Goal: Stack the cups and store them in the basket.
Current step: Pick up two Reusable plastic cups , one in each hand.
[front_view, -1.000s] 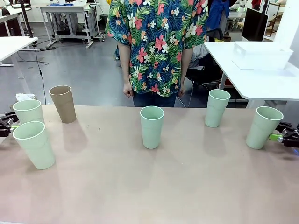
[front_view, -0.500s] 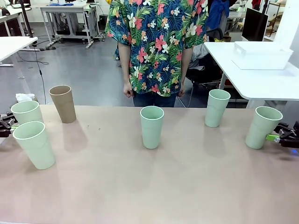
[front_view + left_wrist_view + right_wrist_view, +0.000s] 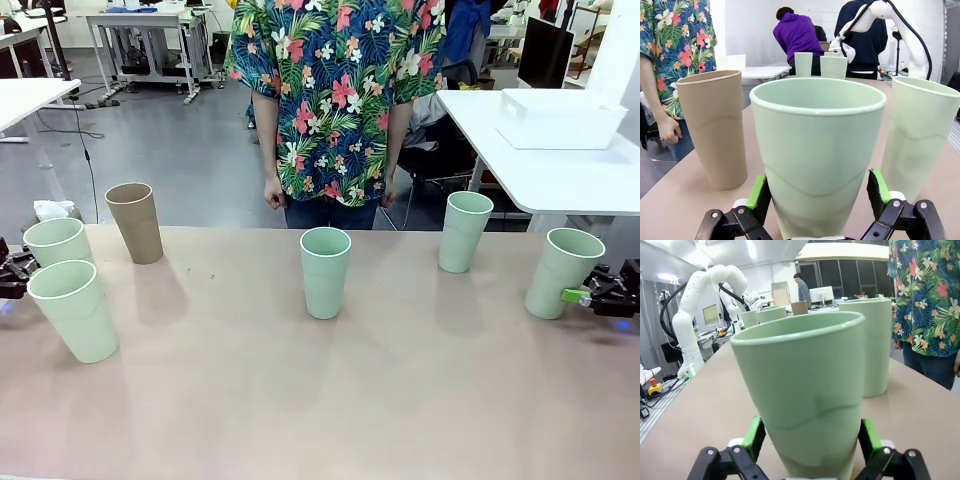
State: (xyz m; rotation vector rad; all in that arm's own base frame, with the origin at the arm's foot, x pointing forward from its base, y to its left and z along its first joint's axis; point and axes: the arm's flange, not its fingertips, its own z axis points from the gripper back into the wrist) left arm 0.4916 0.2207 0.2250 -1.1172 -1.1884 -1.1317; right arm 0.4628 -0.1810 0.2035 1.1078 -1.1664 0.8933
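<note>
Left wrist view: the left gripper is straddling a green cup at the table's left end, fingers apart. The right gripper is doing likewise around the rightmost cup. Farther off, the brown cup is standing upright, and the basket is sitting on a side table.

Plenty of room up front: the whole lower half of the table is bare, so it's free to sweep across. The middle cup stands alone with wide lanes either side. Mid-left is cramped. The front-left cup overlaps the back-left cup, and the tan cup is near. Those neighbours leave the left fingers only narrow gaps. At right, the far-right cup and the next cup stand well apart. A person blocks the top-centre edge.
</note>
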